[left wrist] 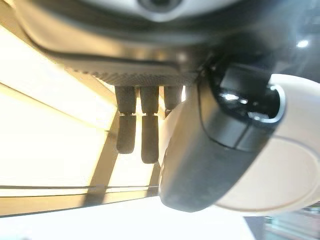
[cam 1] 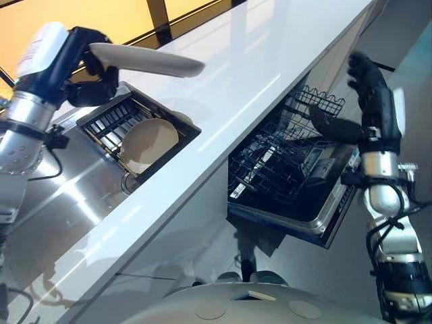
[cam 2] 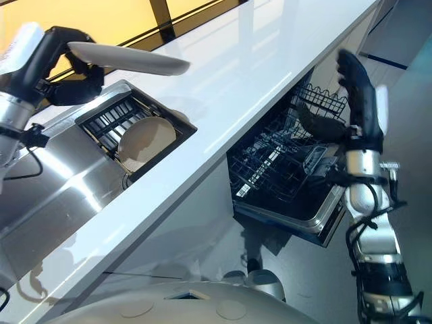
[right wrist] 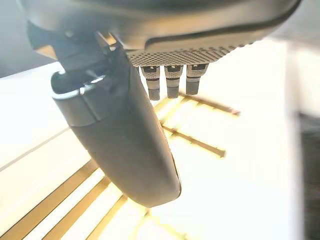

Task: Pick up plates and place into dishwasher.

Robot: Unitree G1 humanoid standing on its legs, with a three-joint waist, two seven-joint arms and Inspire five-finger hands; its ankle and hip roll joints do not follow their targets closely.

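My left hand [cam 1: 86, 70] holds a white plate [cam 1: 145, 59] by its rim, tilted nearly on edge, in the air above the sink's dark drain rack [cam 1: 111, 121]; thumb on one side, fingers [left wrist: 142, 135] on the other. A second pale plate [cam 1: 150, 142] leans in that rack. The dishwasher [cam 1: 317, 219] stands open under the counter, its black wire rack [cam 1: 277, 162] pulled out. My right hand [cam 1: 371, 88] is raised over the far side of that rack, fingers [right wrist: 172, 80] straight and thumb spread, holding nothing.
A long white counter [cam 1: 256, 61] runs between sink and dishwasher. The steel sink basin [cam 1: 67, 202] lies on the left. A smaller upper wire basket [cam 1: 317, 101] sits at the rack's back. Grey floor lies beyond the dishwasher door.
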